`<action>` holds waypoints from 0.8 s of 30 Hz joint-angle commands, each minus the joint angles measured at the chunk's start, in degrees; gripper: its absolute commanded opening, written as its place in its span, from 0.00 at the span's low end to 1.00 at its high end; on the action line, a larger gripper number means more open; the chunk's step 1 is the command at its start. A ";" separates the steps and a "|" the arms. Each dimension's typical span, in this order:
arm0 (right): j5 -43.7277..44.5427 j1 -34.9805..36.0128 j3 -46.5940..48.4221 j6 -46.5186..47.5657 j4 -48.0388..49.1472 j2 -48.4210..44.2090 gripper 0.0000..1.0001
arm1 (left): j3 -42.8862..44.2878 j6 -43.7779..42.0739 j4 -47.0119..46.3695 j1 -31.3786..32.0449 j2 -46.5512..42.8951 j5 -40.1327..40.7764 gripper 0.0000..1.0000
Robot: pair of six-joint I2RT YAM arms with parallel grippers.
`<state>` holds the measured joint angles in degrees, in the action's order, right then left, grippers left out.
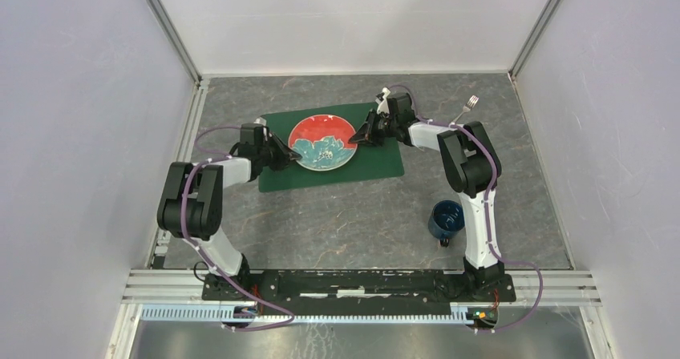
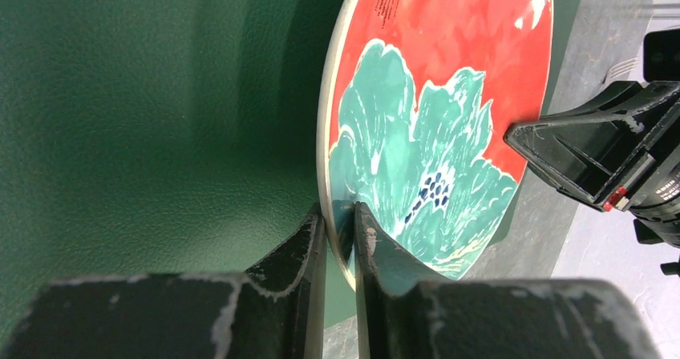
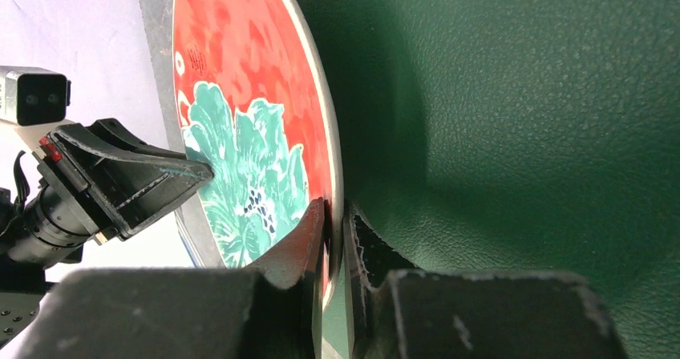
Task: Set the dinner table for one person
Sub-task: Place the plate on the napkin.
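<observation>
One plate (image 1: 322, 139), seen from above, is over the placemat (image 1: 385, 165) toward the far edge of the dinner table (image 1: 345, 223); the left wrist view shows the left gripper (image 2: 339, 211) clamped narrowly on its rim, and the right wrist view the right gripper (image 3: 336, 208) likewise.

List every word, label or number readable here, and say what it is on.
No text is legible.
plate: small dark print near the red rim, too small to read.
right gripper: pale lettering on its body, blurred.
</observation>
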<state>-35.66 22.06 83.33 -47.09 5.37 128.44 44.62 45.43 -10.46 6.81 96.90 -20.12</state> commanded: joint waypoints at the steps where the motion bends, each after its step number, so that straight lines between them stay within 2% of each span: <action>1: -7.27 4.04 0.93 1.74 2.28 -1.82 0.00 | 3.09 2.47 -10.85 1.46 0.64 -8.08 0.02; 13: -6.82 3.88 1.34 2.90 0.67 -0.74 0.01 | 6.39 2.62 -12.83 0.84 7.00 -12.06 0.02; 16: -6.62 3.94 2.48 3.50 -0.73 -0.23 0.17 | 8.20 2.16 -11.83 0.75 8.36 -12.86 0.14; 21: -6.28 3.88 3.02 3.41 -0.94 0.05 0.56 | 10.31 1.01 -9.89 0.66 8.70 -12.81 0.32; 24: -6.09 3.93 3.07 3.33 -0.97 0.20 0.73 | 10.57 0.40 -8.80 0.57 8.64 -12.74 0.40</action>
<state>-36.75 22.57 84.55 -44.23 3.84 128.44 51.88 46.46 -14.22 5.39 106.04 -26.28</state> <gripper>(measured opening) 0.664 0.369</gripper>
